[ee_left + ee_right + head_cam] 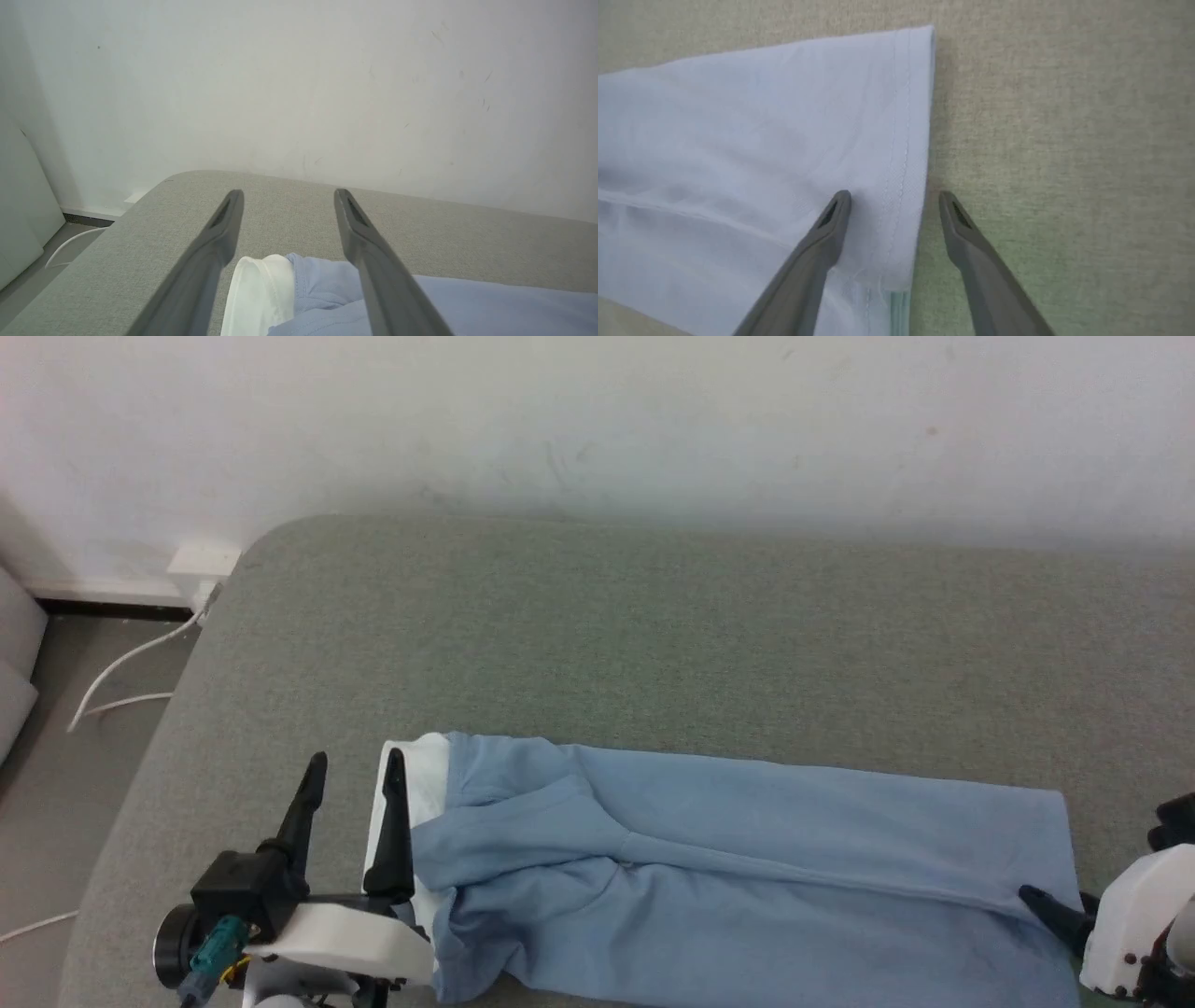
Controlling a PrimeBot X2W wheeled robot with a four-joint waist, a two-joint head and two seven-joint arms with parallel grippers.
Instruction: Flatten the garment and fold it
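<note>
Holding nothing: left gripper (357, 756) spread wide at shirt's (747, 877) white end, right gripper (894, 194) spread wide astride blue hem, on grey cushion (653, 635).

The garment (747, 859) is smooth, matt cloth; the grey surface (653, 635) beneath is coarser woven fabric, also matt.

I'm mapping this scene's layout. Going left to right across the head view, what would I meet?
white cable on the floor → left gripper, open → garment, lying on the grey surface → right gripper, open at the garment's hem.
</note>
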